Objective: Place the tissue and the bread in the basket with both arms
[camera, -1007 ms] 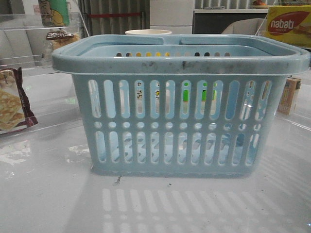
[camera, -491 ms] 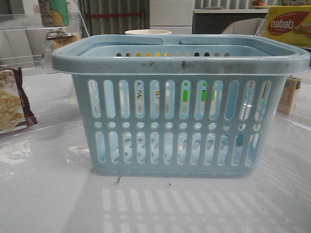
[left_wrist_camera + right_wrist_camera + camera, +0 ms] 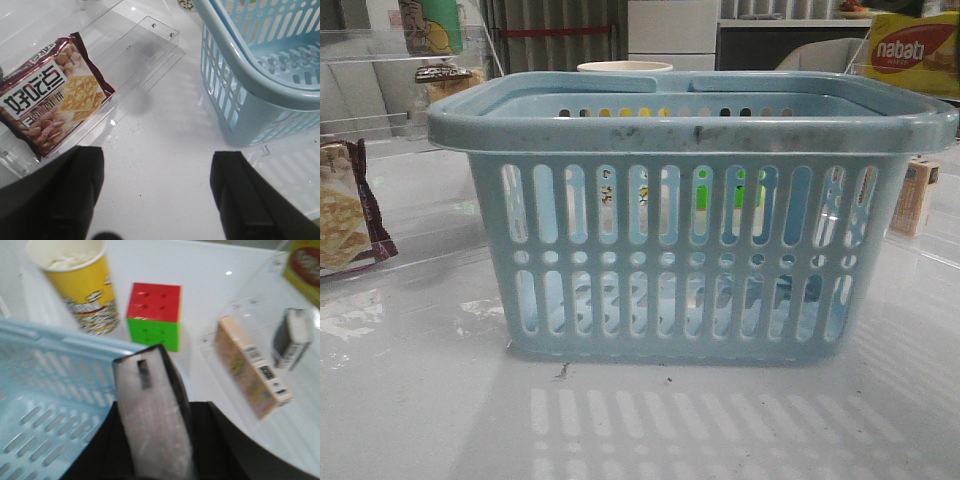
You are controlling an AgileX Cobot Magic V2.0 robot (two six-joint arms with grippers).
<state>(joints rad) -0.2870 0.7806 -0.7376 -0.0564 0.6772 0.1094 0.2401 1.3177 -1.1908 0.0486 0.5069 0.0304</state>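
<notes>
Hovering over the white table (image 3: 165, 165), the left gripper (image 3: 157, 195) gaped wide and empty beside the light-blue slotted plastic basket (image 3: 690, 215). The right gripper (image 3: 155, 460) clamped the small black rectangular tissue pack (image 3: 152, 410) above the basket's rim.

Black pincers on both of my wrist feeds.

My left pincer (image 3: 157, 200) shows two broad, matte black fingers (image 3: 245, 200) with squared, blocky edges. My right pincer (image 3: 155, 450) shows only dark, blurred black body; I can make out no screws or markings.
</notes>
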